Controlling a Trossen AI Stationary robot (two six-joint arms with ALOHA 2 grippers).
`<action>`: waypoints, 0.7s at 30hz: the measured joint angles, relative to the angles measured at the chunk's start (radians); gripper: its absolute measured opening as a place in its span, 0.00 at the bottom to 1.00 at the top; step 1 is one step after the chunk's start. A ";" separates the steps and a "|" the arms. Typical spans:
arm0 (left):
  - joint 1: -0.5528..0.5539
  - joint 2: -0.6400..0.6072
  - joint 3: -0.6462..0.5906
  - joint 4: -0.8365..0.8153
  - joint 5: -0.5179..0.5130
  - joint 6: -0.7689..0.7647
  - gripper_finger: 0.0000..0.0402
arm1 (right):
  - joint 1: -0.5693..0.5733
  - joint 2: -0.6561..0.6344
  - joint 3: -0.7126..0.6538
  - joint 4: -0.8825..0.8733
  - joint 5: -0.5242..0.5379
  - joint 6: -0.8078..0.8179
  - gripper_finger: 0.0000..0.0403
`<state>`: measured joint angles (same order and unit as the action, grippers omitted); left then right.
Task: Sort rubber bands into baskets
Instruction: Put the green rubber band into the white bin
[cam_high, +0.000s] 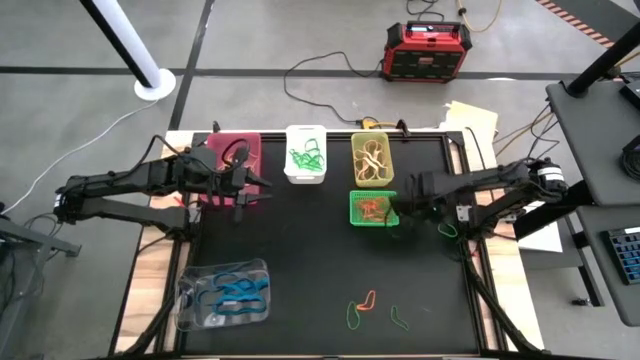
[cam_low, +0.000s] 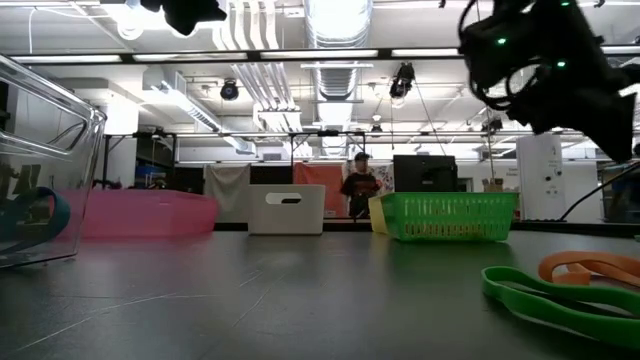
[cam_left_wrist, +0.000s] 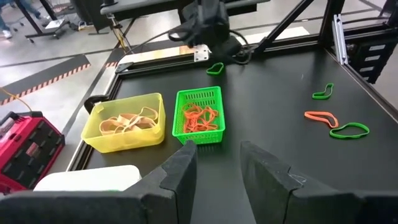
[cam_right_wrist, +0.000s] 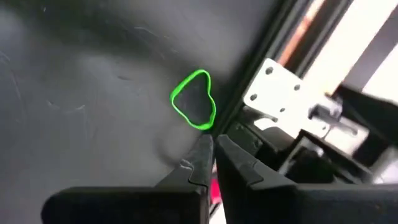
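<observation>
High view: black worktop (cam_high: 300, 260) lies bare mid-centre. Right tool (cam_right_wrist: 213, 146), fingers pressed together and empty, hovers beside a green rubber band (cam_right_wrist: 194, 99) at the right edge; left tool (cam_left_wrist: 214, 155), spread, hangs by the pink basket (cam_high: 232, 165).

Five baskets sit on the table: one pink basket (cam_high: 237, 152), one white basket (cam_high: 305, 154), one yellow basket (cam_high: 372, 158), one small green mesh basket (cam_high: 372, 209) and one clear basket (cam_high: 225, 294). Four rubber bands lie loose on the black mat: one green band (cam_high: 447, 230) beside the right arm, and a group of three near the front edge, made up of one orange band (cam_high: 365, 302) and two green bands (cam_high: 352, 320) (cam_high: 399, 318). The bands inside the baskets are tangled and cannot be counted. Two arms reach over the table.
</observation>
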<state>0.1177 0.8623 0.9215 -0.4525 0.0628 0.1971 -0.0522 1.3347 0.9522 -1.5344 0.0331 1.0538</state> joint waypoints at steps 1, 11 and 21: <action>0.000 0.000 0.000 0.000 0.000 0.008 0.27 | 0.020 -0.002 -0.014 0.009 0.012 0.004 0.03; 0.000 -0.001 0.000 0.002 0.001 0.027 0.27 | 0.062 0.008 -0.041 0.065 0.063 0.049 0.03; 0.000 -0.001 0.000 -0.002 0.001 0.026 0.27 | 0.193 0.003 -0.100 0.161 0.033 0.222 0.03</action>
<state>0.1177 0.8612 0.9215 -0.4548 0.0635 0.2234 0.1403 1.3376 0.8518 -1.3737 0.0662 1.2754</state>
